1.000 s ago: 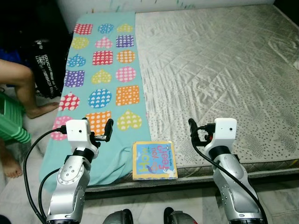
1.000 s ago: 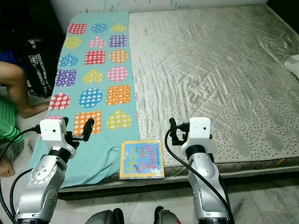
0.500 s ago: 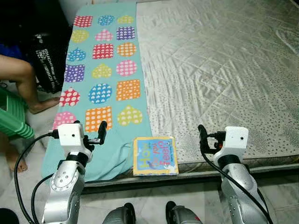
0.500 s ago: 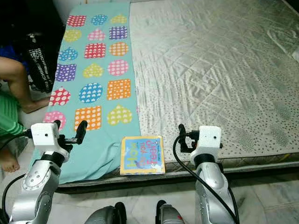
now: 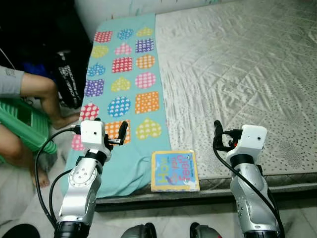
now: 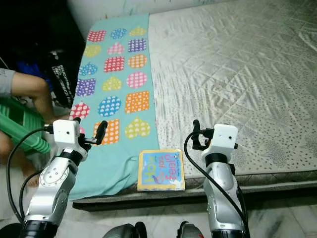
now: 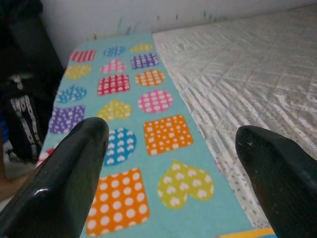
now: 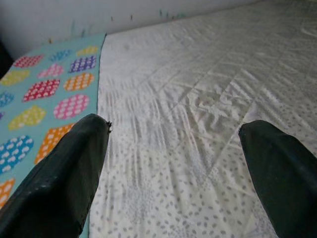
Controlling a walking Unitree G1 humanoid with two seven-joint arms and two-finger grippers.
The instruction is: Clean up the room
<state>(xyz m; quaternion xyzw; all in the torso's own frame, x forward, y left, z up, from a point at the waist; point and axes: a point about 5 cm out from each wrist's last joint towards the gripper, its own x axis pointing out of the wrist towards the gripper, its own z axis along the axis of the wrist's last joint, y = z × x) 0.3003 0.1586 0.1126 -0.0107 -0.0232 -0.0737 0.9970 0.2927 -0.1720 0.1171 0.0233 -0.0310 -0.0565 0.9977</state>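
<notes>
I am standing at the mattress's near edge, lining up on the colourful square children's board book (image 5: 175, 171) lying flat there, beside the turquoise blanket with dotted hearts and squares (image 5: 124, 84). I judge the pickup is next, needing a reach down between my arms. My left gripper (image 7: 171, 163) and right gripper (image 8: 173, 163) are hovering, fingers spread wide, holding nothing.

My head pair looks steeply down from above at the mattress (image 5: 237, 74) and teal blanket (image 5: 124, 89), the two eyes sharing nearly the same scene, slightly offset sideways. Each wrist camera sits low and close over the bed, facing along it toward the far wall (image 7: 148, 15). Both wrist views share the blanket's edge against the mattress.
</notes>
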